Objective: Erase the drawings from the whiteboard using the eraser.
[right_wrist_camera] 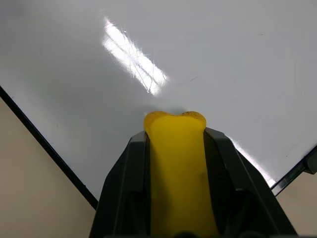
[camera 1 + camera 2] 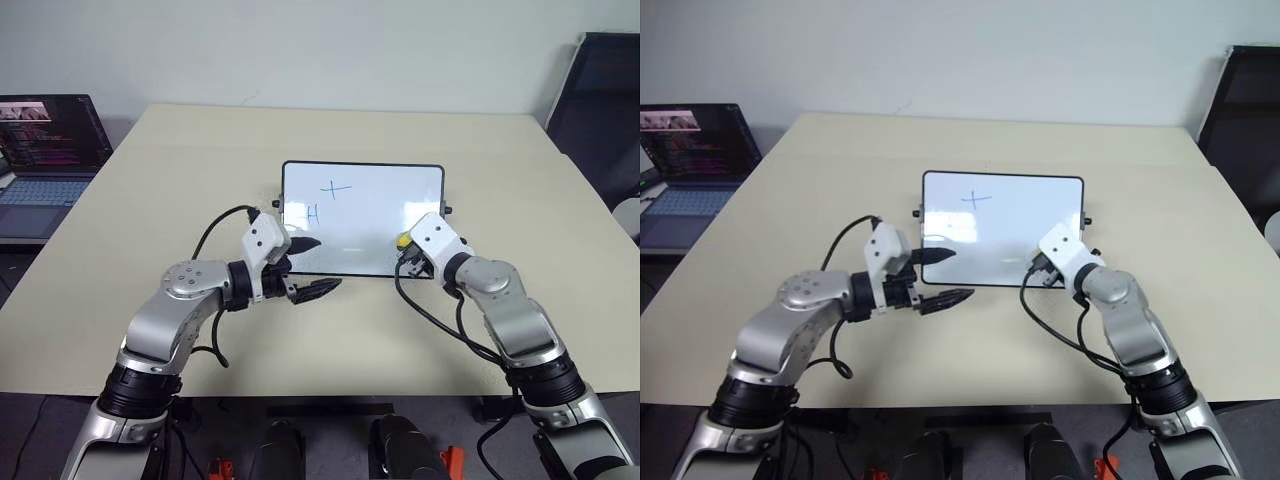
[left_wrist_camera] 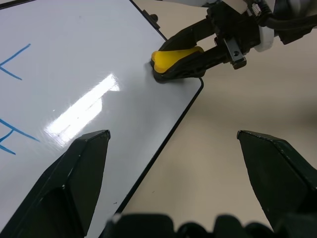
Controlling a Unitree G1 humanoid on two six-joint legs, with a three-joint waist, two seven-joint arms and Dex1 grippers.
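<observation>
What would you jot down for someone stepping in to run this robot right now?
Right gripper: fingers shut on the yellow eraser, which rests against the whiteboard at its lower right corner.
Left gripper: fingers open, holding nothing, in front of the board's lower left edge.
The board stands upright mid-table.
Done: eraser picked up and brought to the board; the right part is bare.
Left: the blue drawings, a cross and an H-like mark on the left half, are not yet wiped.
</observation>
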